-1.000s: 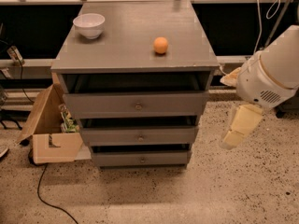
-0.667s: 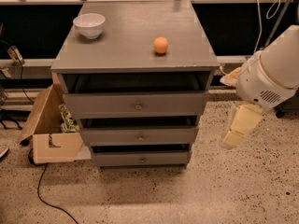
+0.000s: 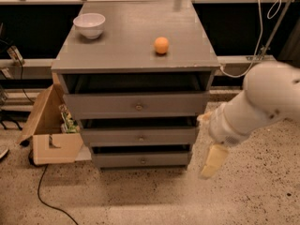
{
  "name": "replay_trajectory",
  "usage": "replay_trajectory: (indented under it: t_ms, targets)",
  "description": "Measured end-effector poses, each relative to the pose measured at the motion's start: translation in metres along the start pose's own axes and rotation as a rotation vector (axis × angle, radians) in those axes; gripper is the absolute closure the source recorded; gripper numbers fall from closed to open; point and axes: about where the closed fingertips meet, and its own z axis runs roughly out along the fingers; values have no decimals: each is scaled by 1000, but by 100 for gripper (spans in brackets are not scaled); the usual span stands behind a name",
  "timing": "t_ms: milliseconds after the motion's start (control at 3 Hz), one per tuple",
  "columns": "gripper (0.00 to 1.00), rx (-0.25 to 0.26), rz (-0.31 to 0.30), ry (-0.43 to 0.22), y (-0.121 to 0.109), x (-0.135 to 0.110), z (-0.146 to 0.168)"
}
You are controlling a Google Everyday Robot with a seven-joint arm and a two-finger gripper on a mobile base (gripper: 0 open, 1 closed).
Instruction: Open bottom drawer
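Note:
The grey cabinet stands in the middle of the camera view with three drawers. The bottom drawer is the narrowest and lowest. It has a small round knob, and a dark gap shows above its front. My gripper hangs from the white arm. It is to the right of the bottom drawer, just off the cabinet's right front corner, level with the drawer front and not touching it.
A white bowl and an orange ball sit on the cabinet top. An open cardboard box stands on the floor at the cabinet's left. A black cable lies on the speckled floor. A rail and white cables run behind.
The arm has swung left and down, bringing the gripper from well right of the cabinet to just beside its lower right corner. The drawers have not moved.

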Motion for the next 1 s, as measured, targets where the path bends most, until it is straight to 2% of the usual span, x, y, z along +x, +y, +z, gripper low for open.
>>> replay_trajectory:
  t_ms: [333, 667, 1000]
  targets:
    - [0, -33, -8, -31, 2, 6, 58]
    - [0, -48, 18, -109, -8, 6, 113]
    - [0, -48, 18, -109, -8, 6, 113]
